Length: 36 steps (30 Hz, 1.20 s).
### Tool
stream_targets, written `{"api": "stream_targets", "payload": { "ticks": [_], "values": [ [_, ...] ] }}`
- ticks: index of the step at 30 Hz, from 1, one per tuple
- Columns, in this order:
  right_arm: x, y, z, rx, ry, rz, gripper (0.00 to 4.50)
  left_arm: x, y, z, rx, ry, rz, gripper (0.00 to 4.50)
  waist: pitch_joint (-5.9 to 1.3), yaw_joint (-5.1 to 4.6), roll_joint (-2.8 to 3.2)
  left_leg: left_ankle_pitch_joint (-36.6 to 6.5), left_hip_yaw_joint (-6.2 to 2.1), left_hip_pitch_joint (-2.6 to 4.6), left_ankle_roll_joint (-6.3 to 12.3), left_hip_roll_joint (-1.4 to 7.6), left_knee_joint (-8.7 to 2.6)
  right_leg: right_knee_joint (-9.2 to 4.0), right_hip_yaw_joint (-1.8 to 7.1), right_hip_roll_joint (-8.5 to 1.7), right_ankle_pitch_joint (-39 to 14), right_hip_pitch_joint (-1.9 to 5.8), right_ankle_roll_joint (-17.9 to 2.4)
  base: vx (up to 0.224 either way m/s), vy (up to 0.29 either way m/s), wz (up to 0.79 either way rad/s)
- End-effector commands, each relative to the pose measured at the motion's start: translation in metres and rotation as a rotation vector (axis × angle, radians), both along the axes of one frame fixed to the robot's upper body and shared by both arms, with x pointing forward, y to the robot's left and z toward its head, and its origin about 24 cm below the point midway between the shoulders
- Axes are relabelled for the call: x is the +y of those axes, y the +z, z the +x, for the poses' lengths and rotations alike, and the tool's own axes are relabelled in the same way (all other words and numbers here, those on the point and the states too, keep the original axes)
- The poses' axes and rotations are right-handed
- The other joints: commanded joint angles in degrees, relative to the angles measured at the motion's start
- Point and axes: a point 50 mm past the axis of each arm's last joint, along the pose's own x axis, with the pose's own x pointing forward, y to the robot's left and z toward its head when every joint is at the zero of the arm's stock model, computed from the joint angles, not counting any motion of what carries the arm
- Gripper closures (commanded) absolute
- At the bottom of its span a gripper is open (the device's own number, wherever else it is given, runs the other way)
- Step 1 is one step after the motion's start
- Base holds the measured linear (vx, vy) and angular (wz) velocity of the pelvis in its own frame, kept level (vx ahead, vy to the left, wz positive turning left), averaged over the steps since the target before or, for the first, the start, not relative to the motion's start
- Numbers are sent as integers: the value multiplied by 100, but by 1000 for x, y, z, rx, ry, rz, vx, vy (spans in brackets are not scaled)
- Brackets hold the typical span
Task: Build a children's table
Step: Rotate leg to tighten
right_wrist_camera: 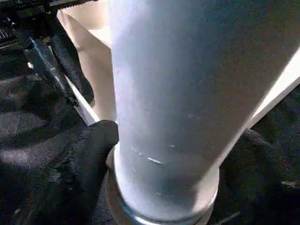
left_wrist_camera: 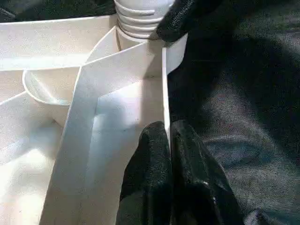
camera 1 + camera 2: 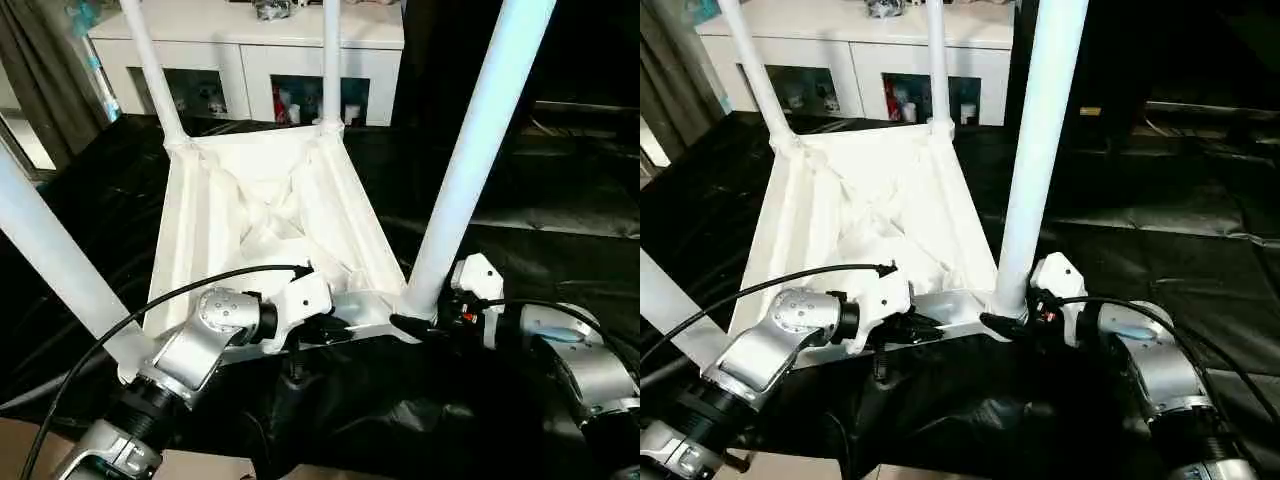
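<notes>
We see the children's table (image 3: 265, 215) lying upside down on a black sheet (image 3: 560, 210), its ribbed underside facing up and four white legs rising from its corner sockets. Our left gripper (image 2: 169, 136) is clamped on the thin near rim of the tabletop, one black finger on each side of the wall, as the left wrist view shows; in the head views its white body sits at the middle of that near edge (image 3: 300, 305). Our right gripper (image 3: 1025, 320) is at the base of the near right leg (image 3: 470, 160), where the tube enters its socket. In the right wrist view one black finger (image 1: 96, 140) lies against the side of that leg just above the socket collar, while the leg's bulk hides the other finger, so we cannot tell whether or not the jaws grasp the tube. The near left leg (image 3: 60, 270) rises beside our silver left forearm (image 3: 185, 355). Beyond the table stands a white glass-door cabinet (image 3: 250, 65), and a strip of brown flooring (image 3: 215, 467) shows at the sheet's near edge.
</notes>
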Motion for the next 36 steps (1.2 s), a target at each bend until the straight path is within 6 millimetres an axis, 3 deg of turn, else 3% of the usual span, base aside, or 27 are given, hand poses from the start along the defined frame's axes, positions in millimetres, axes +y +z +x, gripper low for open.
{"api": "stream_targets", "payload": {
  "ticks": [1, 7, 9, 12, 13, 14, 15, 17, 21, 22, 23, 25, 28, 30, 36],
  "values": [
    [3, 2, 3, -13, 18, 3, 126, 14, -3, 4, 9, 53, 26, 450, -288, 30, -167, -833, -124, -21, 421, 338, -491, -594, 286, -509, -1621, 208, -1144, 0, 0, 0],
    [9, -5, 3, 11, -18, 52, 168, 18, -5, 6, 23, 98, 24, 450, -283, 17, -157, -851, -122, -25, 390, 331, -504, -598, 287, -504, -1656, 212, -1160, 0, 0, 0],
    [17, -11, 2, 10, -110, 98, 171, 19, -4, 12, 6, 182, 8, 450, -271, -10, -98, -923, -123, -22, 321, 327, -515, -612, 293, -499, -1733, 191, -1154, 0, 0, 0],
    [23, -17, 3, 2, -190, 94, 175, 17, -4, 16, -15, 236, 6, 450, -270, -51, -120, -1079, -138, -18, 207, 320, -537, -637, 285, -496, -1960, 202, -1079, 0, 0, 0],
    [27, -20, 3, -8, -221, 87, 175, 15, -3, 18, -23, 269, 0, 450, -267, -58, -109, -1095, -137, -17, 191, 329, -544, -634, 289, -492, -1982, 191, -1071, 0, 0, 0],
    [39, -23, 4, -21, -285, 93, 175, 9, -2, 23, -49, 341, -7, 450, -271, -54, -29, -1140, -137, 7, 151, 333, -541, -638, 297, -493, -1969, 168, -1083, 0, 0, 0],
    [47, -23, 4, -28, -316, 103, 175, 3, 0, 26, -62, 374, -14, 450, -272, -77, -67, -1133, -132, 12, 110, 340, -556, -647, 298, -476, -1853, 169, -1090, 0, 0, 0],
    [59, -22, 5, -34, -357, 115, 176, -9, 3, 27, -78, 416, -35, 450, -300, -74, -64, -1004, -145, -6, 93, 342, -572, -613, 288, -480, -1594, 208, -1102, 0, 0, 0],
    [84, -15, 3, -81, -295, 103, 176, -39, 9, 23, -86, 425, -96, 450, -332, -40, -104, -637, -103, -12, 287, 322, -523, -595, 304, -486, -959, 230, -1190, 0, 0, 0],
    [84, -15, 3, -85, -290, 101, 176, -40, 9, 23, -87, 421, -99, 450, -338, -30, -94, -584, -99, -10, 332, 324, -517, -588, 307, -491, -876, 228, -1205, 0, 0, 0],
    [82, -14, 5, -78, -302, 125, 176, -49, 10, 19, -81, 394, -113, 450, -346, -9, -125, -445, -84, -20, 443, 315, -500, -573, 307, -491, -674, 239, -1250, 0, 0, 0],
    [79, -12, 8, -60, -310, 159, 120, -52, 9, 17, -83, 375, -113, 450, -358, 13, -110, -320, -83, -25, 506, 310, -491, -556, 299, -489, -505, 251, -1262, 0, 0, 0],
    [76, -8, 8, -62, -275, 161, 96, -49, 7, 15, -91, 366, -97, 450, -374, 58, -104, -71, -87, -39, 653, 315, -478, -510, 279, -485, -117, 268, -1294, 0, 0, 0],
    [70, -5, 8, -74, -245, 134, 70, -42, 7, 16, -99, 358, -88, 450, -375, 79, -129, -51, -92, -41, 698, 320, -479, -498, 264, -488, -84, 286, -1310, 0, 0, 0],
    [45, 4, 8, -52, -114, 123, 70, -16, 7, 11, -81, 218, -69, 450, -384, 84, -118, -40, -92, -48, 839, 318, -453, -482, 254, -490, 8, 293, -1349, 0, 0, 0]
  ]
}}
